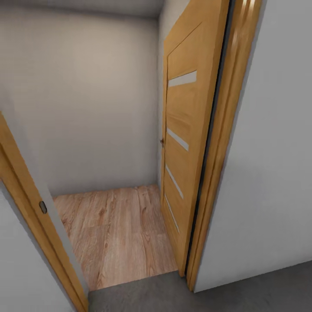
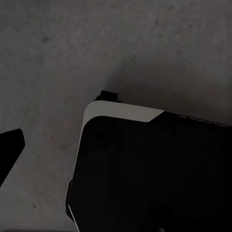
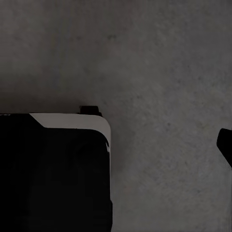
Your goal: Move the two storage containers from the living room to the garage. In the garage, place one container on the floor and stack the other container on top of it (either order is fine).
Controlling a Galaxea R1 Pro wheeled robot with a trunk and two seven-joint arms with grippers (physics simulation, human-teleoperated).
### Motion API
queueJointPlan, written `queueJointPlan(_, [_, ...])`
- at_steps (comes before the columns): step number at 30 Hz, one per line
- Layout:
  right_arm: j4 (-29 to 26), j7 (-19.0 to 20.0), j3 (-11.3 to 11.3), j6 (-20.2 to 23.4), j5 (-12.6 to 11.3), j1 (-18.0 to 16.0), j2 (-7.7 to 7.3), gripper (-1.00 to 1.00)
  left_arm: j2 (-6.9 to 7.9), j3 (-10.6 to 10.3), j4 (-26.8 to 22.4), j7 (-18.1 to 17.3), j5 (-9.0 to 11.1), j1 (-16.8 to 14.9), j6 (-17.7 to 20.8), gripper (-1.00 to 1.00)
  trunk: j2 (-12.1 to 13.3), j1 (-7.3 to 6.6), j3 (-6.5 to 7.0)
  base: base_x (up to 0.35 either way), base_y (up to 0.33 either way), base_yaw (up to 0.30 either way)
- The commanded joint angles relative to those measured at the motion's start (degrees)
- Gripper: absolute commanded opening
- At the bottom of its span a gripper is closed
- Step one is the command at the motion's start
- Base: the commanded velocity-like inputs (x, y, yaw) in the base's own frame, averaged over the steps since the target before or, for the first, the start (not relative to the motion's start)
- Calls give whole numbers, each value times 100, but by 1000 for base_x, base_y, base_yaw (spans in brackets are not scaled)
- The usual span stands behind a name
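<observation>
We stand on the dark grey floor [image 1: 242, 294] facing an open doorway. At twelve o'clock a light wood plank floor [image 1: 117, 234] runs to a plain pale wall [image 1: 86, 99]. At two o'clock a wooden door [image 1: 186, 143] with pale stripes stands swung inward, its frame [image 1: 216, 173] beside it. Both wrist views look down on speckled grey floor and the black, white-edged robot base [image 2: 154, 169]. A dark tip [image 2: 9, 145] shows at one edge; we cannot tell whether either hand is open or holding anything.

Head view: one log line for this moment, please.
phase: transit | ahead: open wooden door, wood plank floor | underfoot: dark grey floor | grippers: unclear
</observation>
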Motion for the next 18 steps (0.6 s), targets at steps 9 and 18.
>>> queueJointPlan(9, [18, -1, 45, -32, -52, -7, 5, 100, -2, -11, 3, 14, 44, -5, -14, 100, -11, 3, -11, 0, 0, 269])
queueJointPlan(18, [18, 613, 45, -29, -40, 120, -50, 100, 4, -11, 3, -191, 53, 78, -16, 100, -11, 3, -32, 0, 0, 269])
